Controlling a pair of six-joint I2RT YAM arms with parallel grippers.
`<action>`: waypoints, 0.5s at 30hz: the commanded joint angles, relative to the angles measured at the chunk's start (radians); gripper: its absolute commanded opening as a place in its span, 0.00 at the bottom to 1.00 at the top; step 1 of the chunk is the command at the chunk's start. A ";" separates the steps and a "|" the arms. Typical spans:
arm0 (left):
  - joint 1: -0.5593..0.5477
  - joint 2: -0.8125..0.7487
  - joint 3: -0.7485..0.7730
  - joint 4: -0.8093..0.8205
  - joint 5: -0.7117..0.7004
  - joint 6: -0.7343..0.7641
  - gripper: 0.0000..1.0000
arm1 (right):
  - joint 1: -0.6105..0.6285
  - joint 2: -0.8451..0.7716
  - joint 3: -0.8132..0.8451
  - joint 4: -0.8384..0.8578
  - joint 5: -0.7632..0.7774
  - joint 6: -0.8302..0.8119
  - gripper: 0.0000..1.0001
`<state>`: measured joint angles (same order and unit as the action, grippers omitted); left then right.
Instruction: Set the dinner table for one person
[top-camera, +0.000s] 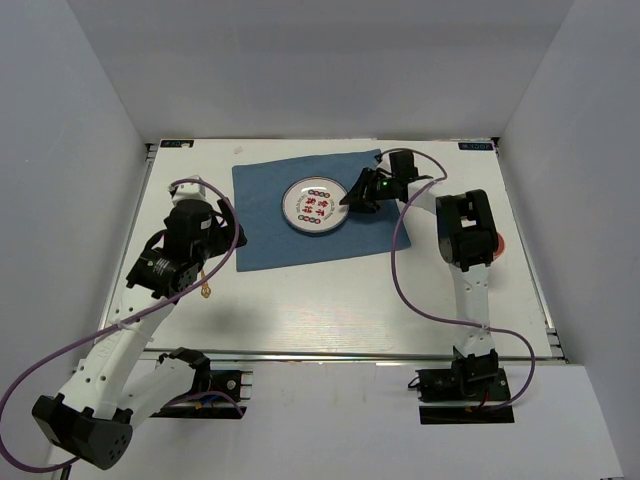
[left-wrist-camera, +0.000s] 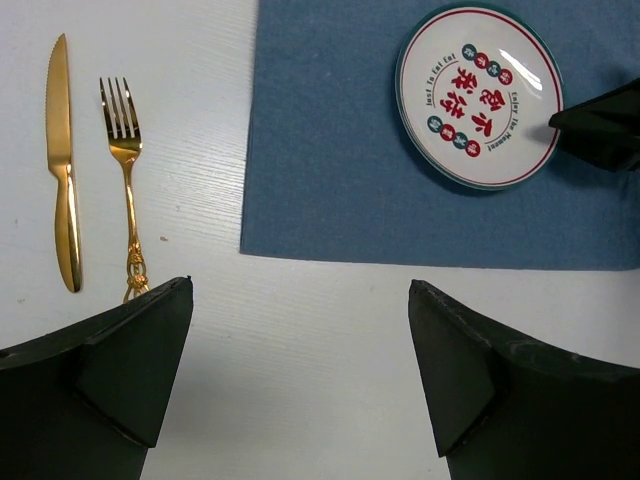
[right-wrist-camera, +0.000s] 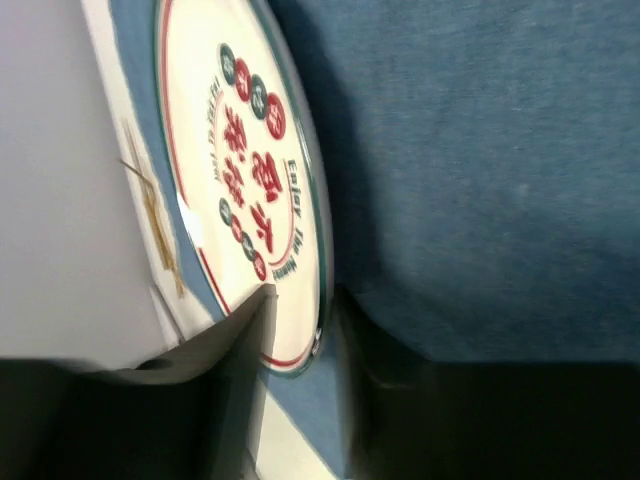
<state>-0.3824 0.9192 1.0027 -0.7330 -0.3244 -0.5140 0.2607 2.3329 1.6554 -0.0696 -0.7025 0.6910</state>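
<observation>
The dinner table (top-camera: 350, 300) is a large white top with a silver rail along its near edge. A blue placemat (top-camera: 300, 215) lies at the back, and a round white plate (top-camera: 316, 207) with red and dark markings sits on it. My right gripper (top-camera: 358, 195) is at the plate's right rim; in the right wrist view the gripper (right-wrist-camera: 300, 340) is half open at the plate's (right-wrist-camera: 240, 130) rim. My left gripper (top-camera: 228, 228) is open and empty above bare table (left-wrist-camera: 300, 340). A gold knife (left-wrist-camera: 62, 170) and gold fork (left-wrist-camera: 125, 170) lie side by side left of the placemat (left-wrist-camera: 340, 150).
White walls stand close around the table on three sides. Purple cables (top-camera: 400, 280) trail from both arms over the near half of the table. The fork's handle end (top-camera: 205, 292) shows below my left arm; the rest of the cutlery is hidden under it from above.
</observation>
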 joint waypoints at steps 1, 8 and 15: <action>0.004 -0.011 -0.007 0.009 0.018 0.011 0.98 | 0.002 -0.033 0.035 0.051 -0.062 0.004 0.52; 0.004 -0.022 -0.013 0.017 0.028 0.014 0.98 | -0.011 -0.197 -0.002 -0.048 0.173 -0.064 0.89; 0.004 -0.025 -0.012 0.014 0.027 0.015 0.98 | -0.024 -0.421 -0.017 -0.263 0.621 -0.171 0.89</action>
<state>-0.3824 0.9161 0.9943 -0.7292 -0.3027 -0.5079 0.2527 2.0163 1.6512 -0.2253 -0.3187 0.5816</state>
